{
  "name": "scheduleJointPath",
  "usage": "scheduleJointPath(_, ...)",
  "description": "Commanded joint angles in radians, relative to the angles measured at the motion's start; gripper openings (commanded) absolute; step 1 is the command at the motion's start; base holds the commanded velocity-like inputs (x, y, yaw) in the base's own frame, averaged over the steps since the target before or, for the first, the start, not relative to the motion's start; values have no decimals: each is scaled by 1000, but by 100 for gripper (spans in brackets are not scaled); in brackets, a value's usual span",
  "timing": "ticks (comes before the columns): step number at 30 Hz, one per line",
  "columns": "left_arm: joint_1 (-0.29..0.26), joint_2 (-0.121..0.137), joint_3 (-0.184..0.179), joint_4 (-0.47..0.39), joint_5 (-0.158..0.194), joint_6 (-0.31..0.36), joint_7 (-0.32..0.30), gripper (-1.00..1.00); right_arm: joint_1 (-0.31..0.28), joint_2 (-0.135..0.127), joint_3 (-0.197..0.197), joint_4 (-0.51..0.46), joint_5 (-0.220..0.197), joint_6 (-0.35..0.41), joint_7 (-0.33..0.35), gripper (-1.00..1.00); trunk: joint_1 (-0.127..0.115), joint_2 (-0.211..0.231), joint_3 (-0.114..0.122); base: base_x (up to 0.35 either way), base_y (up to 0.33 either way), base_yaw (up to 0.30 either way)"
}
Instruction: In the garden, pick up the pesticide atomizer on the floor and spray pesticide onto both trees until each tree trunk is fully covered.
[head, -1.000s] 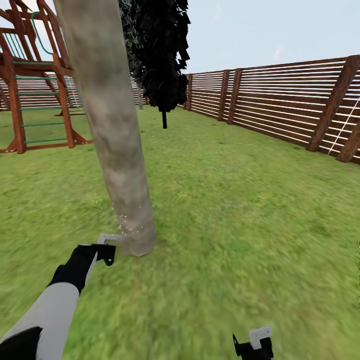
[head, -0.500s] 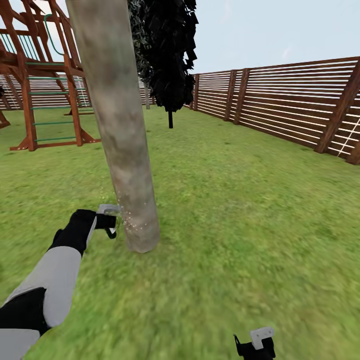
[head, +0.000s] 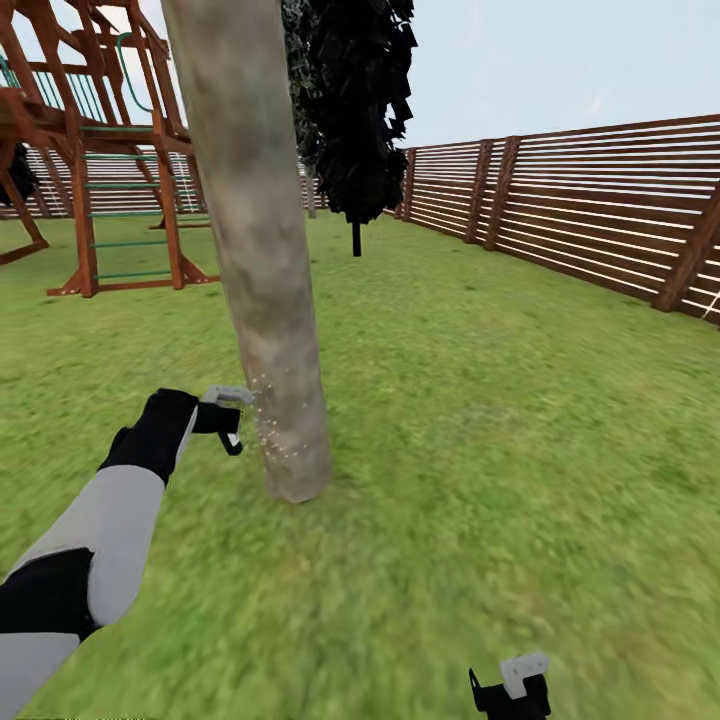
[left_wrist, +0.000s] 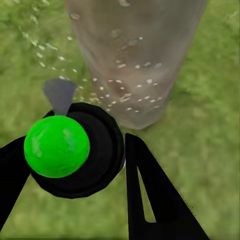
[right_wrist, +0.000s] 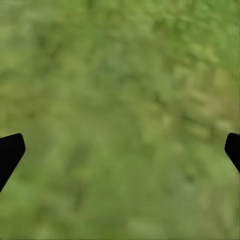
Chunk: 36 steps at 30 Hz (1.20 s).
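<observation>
Left wrist view shows our left pincer (left_wrist: 75, 165) gripping the dark round atomizer (left_wrist: 75, 150), droplets speckling only the pale mottled trunk's (left_wrist: 135, 55) base; higher bark awaits.

The left arm (head: 95, 555) has a smooth, rounded white forearm shell, with a black segment at the elbow end and a black, tapering wrist housing. The left gripper (head: 232, 420) carries a small pale grey bracket on top and thin black fingers (left_wrist: 150, 195), flat and wedge-shaped, 1 of them with a narrow triangular cut-out. The right gripper (head: 510, 690) is black too, topped by a pale grey angular plate with 2 small dark holes; its 2 black fingertips (right_wrist: 10, 152) are blunt.
</observation>
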<state>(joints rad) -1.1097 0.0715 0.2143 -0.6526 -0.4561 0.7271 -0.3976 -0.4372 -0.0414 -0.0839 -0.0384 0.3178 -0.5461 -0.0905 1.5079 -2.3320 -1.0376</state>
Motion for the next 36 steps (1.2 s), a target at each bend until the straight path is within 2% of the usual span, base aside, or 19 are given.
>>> scheduleJointPath(1,1,-1,-1,0,5,0,0,-100,0,0,0,0,0,0,0,100,0,0,0,0,-228,25)
scheduleJointPath(21,3,2,3,0,4,0,6,-100,0,-2,0,-2,0,0,0,100,0,0,0,0,-272,2)
scheduleJointPath(27,4,4,3,-1,2,0,8,-100,0,0,0,-3,0,0,0,100,0,0,0,0,-275,219)
scheduleJointPath(31,5,34,3,2,3,0,8,-100,0,0,0,-3,0,0,0,100,0,0,0,1,-275,276)
scheduleJointPath(34,6,25,0,13,5,-1,8,-100,0,0,0,-2,0,0,0,100,0,0,0,88,-274,127)
scheduleJointPath(36,7,6,0,16,9,-1,8,-100,0,0,0,-2,0,0,0,100,0,0,0,155,-257,14)
